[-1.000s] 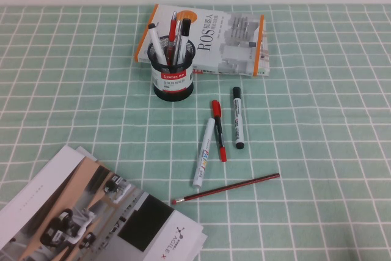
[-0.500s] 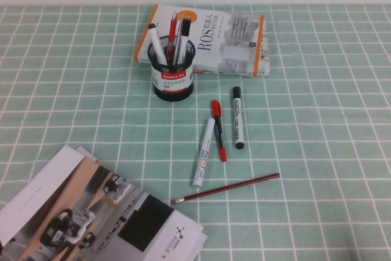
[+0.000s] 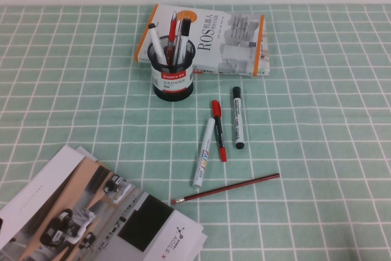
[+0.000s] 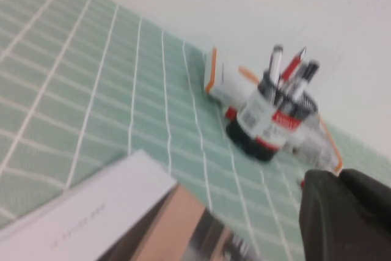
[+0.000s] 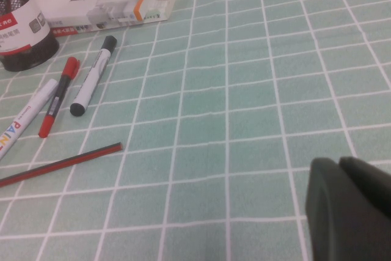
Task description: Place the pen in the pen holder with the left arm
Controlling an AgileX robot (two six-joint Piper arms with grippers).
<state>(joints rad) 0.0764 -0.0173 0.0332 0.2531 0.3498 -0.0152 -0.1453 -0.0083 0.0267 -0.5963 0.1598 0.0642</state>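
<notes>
The pen (image 3: 204,152), a white marker with blue and yellow lettering, lies on the green checked cloth in the middle of the high view; it also shows in the right wrist view (image 5: 21,123). The black mesh pen holder (image 3: 173,71) stands behind it, upright, with several pens in it; it also shows in the left wrist view (image 4: 269,123) and in the right wrist view (image 5: 21,32). Neither arm shows in the high view. My left gripper (image 4: 338,175) is shut and empty, off the table's near left, far from the pen. My right gripper (image 5: 339,162) is shut and empty above the cloth on the right.
A slim red-capped pen (image 3: 219,129) lies right beside the white pen, with a black-capped marker (image 3: 237,117) next to it. A red pencil (image 3: 226,188) lies nearer. A book (image 3: 208,38) lies behind the holder. An open magazine (image 3: 91,212) lies at the near left.
</notes>
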